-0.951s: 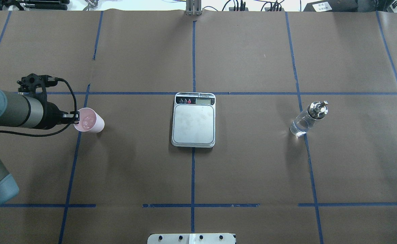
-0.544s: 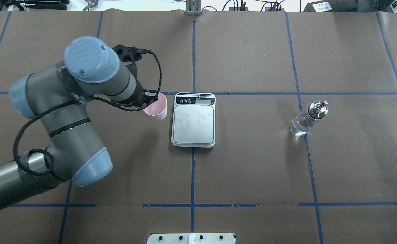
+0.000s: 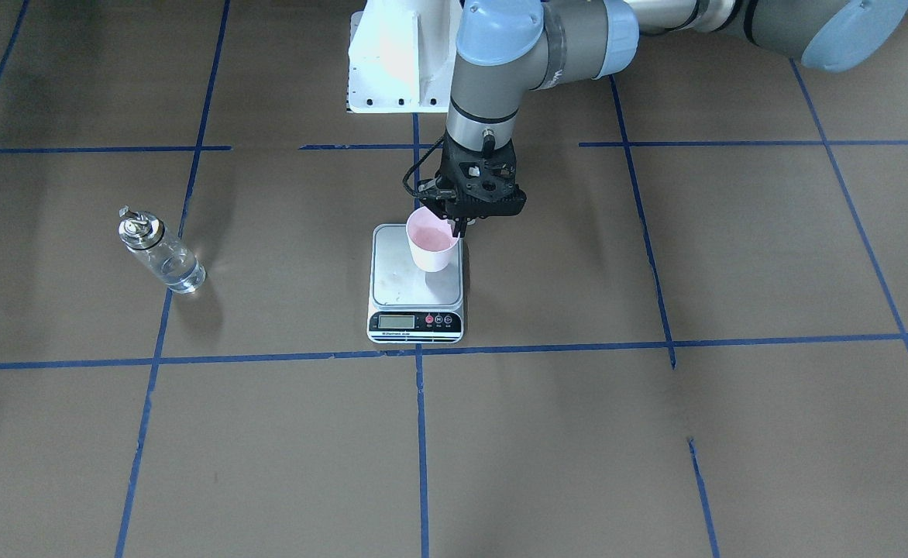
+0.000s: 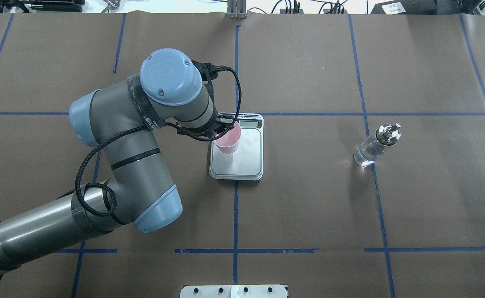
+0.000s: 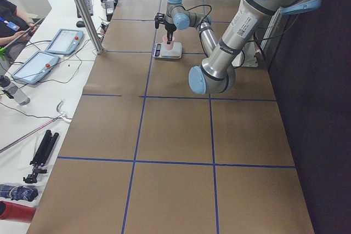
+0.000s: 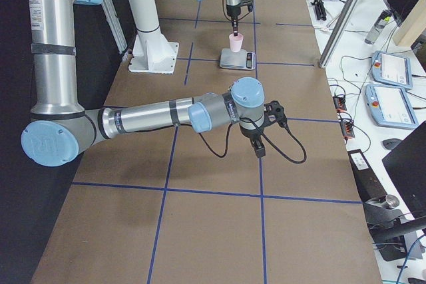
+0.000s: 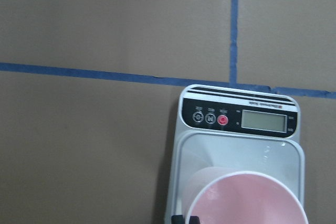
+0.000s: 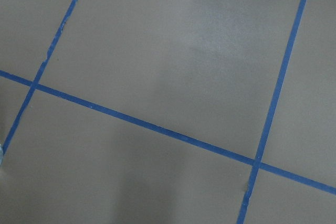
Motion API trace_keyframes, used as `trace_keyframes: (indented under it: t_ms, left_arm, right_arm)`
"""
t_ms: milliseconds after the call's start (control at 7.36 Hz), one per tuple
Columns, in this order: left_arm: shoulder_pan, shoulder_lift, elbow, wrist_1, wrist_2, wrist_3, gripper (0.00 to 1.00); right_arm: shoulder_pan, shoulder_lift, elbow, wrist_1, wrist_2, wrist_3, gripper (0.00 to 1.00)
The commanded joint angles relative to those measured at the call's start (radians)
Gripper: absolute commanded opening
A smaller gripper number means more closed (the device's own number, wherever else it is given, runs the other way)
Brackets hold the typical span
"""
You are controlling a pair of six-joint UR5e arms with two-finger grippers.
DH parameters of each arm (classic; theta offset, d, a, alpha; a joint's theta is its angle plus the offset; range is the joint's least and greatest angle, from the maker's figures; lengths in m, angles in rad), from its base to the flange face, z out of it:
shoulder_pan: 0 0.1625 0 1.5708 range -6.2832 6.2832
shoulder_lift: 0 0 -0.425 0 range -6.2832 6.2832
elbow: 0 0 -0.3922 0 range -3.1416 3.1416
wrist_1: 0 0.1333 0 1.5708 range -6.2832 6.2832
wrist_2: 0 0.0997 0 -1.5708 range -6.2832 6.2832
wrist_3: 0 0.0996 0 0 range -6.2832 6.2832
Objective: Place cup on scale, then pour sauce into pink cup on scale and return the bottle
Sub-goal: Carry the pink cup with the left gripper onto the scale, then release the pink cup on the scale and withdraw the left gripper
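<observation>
My left gripper (image 3: 459, 226) is shut on the rim of the pale pink cup (image 3: 431, 242) and holds it upright over the silver platform of the scale (image 3: 398, 284). I cannot tell whether the cup touches the platform. In the overhead view the cup (image 4: 227, 141) is over the scale's (image 4: 247, 159) left part, with the gripper (image 4: 219, 129) beside it. The left wrist view shows the cup (image 7: 247, 203) and the scale (image 7: 239, 120). The clear bottle (image 4: 374, 147) with liquid stands untouched far right. My right gripper (image 6: 259, 147) hangs over bare table; I cannot tell if it is open.
Brown paper with blue tape lines (image 4: 235, 62) covers the table. The robot's white base plate (image 3: 400, 54) is in front of the scale. Tablets (image 5: 35, 64) and cables lie beyond the table's far edge. The right wrist view shows only paper and tape.
My left arm has carried the pink cup from the table's left side rightward, past the scale's left edge, to over the scale platform. The bottle and scale have not moved.
</observation>
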Motion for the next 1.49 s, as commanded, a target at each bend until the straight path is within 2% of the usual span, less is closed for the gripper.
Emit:
trace_keyframes:
  t_ms: [0, 136, 815, 951, 1087, 1223, 1359]
  left_arm:
    - [0.015, -0.005, 0.009, 0.0, 0.003, -0.001, 0.16]
    - [0.016, -0.005, 0.01, -0.001, 0.001, -0.001, 0.22]
    - [0.018, -0.005, 0.006, 0.0, 0.021, 0.005, 0.25]
    - [0.018, -0.002, -0.01, 0.002, 0.021, 0.008, 0.35]
    - [0.017, 0.009, -0.022, 0.005, 0.02, 0.019, 0.93]
    - [0.009, 0.047, -0.081, 0.014, 0.018, 0.075, 1.0]
    - [-0.014, 0.144, -0.194, 0.018, 0.017, 0.165, 1.0]
  right_arm:
    - [0.001, -0.003, 0.006, 0.0, 0.0, 0.0, 1.0]
    - [0.001, -0.005, 0.006, 0.0, 0.0, 0.0, 1.0]
    - [0.001, -0.019, 0.02, 0.0, 0.0, 0.0, 1.0]
    - [0.001, -0.019, 0.02, -0.001, 0.0, 0.0, 1.0]
    - [0.001, -0.019, 0.023, -0.001, 0.0, 0.008, 1.0]
    - [0.001, -0.019, 0.055, 0.002, 0.0, 0.084, 1.0]
    - [-0.001, -0.019, 0.098, 0.0, 0.006, 0.125, 1.0]
